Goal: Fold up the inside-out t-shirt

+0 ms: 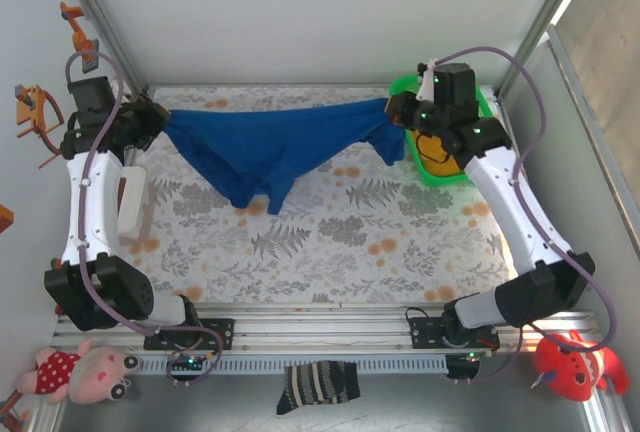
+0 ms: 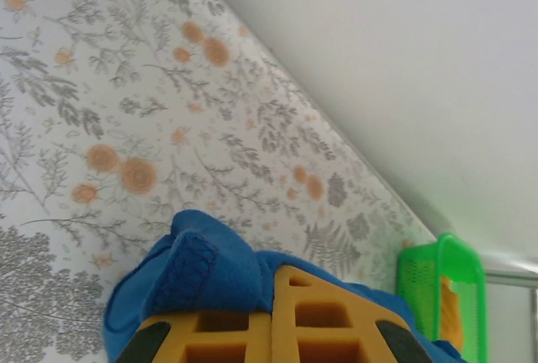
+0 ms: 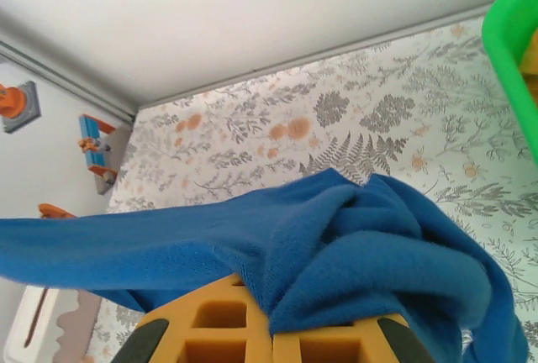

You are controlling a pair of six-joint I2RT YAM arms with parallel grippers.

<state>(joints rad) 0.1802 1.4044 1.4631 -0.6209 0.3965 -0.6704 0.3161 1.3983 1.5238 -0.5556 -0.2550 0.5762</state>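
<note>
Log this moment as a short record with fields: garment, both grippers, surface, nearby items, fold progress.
Garment: royal-blue soft cloth t-shirt, stretched out between both grippers, its middle sagging low
Left gripper: shut on the t-shirt's left end
Right gripper: shut on the t-shirt's right end
Surface: floral-patterned table cover
Nearby: green plastic basket at the far right, beside the right gripper
Fold progress: not yet folded; cloth bunched at both grips
</note>
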